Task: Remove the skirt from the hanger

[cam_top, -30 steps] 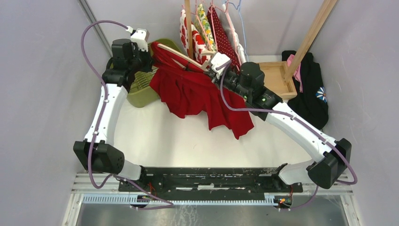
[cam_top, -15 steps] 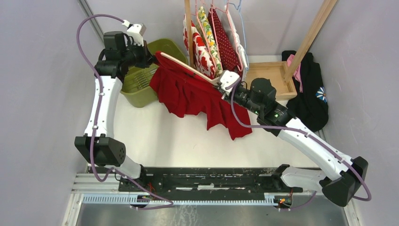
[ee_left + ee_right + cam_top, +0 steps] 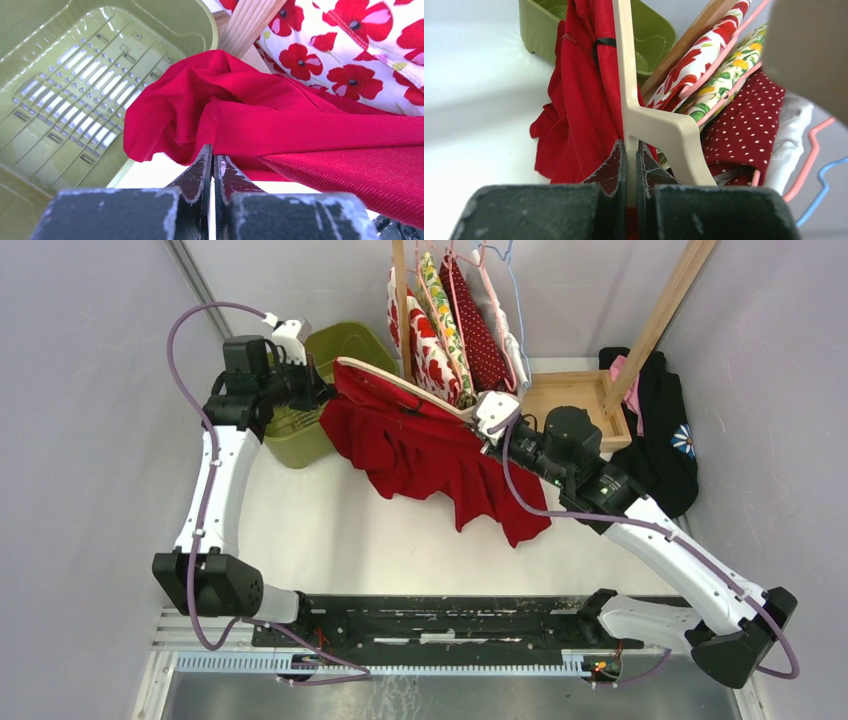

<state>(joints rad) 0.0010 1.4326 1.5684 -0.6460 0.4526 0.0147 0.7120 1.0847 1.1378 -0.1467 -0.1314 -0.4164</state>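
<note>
The red skirt (image 3: 430, 455) hangs from a cream hanger (image 3: 400, 385) held slanted above the table, its cloth drooping to the white surface. My left gripper (image 3: 318, 390) is at the hanger's left end, over the basket's edge. In the left wrist view its jaws (image 3: 211, 150) are shut, pinching a fold of the skirt (image 3: 300, 130). My right gripper (image 3: 490, 425) is at the hanger's right end. In the right wrist view it (image 3: 630, 145) is shut on the hanger's bar (image 3: 624, 75), with the skirt (image 3: 579, 120) draped to its left.
A green slatted basket (image 3: 345, 340) stands at the back left under the left gripper. Patterned garments (image 3: 450, 320) hang on a wooden rack (image 3: 400, 280) just behind the hanger. The rack's wooden base (image 3: 575, 400) and a black garment (image 3: 660, 440) lie at the back right.
The right arm has carried the hanger's end rightward and nearer. The left gripper shifted slightly nearer with the skirt's end. The skirt is now spread further right.
</note>
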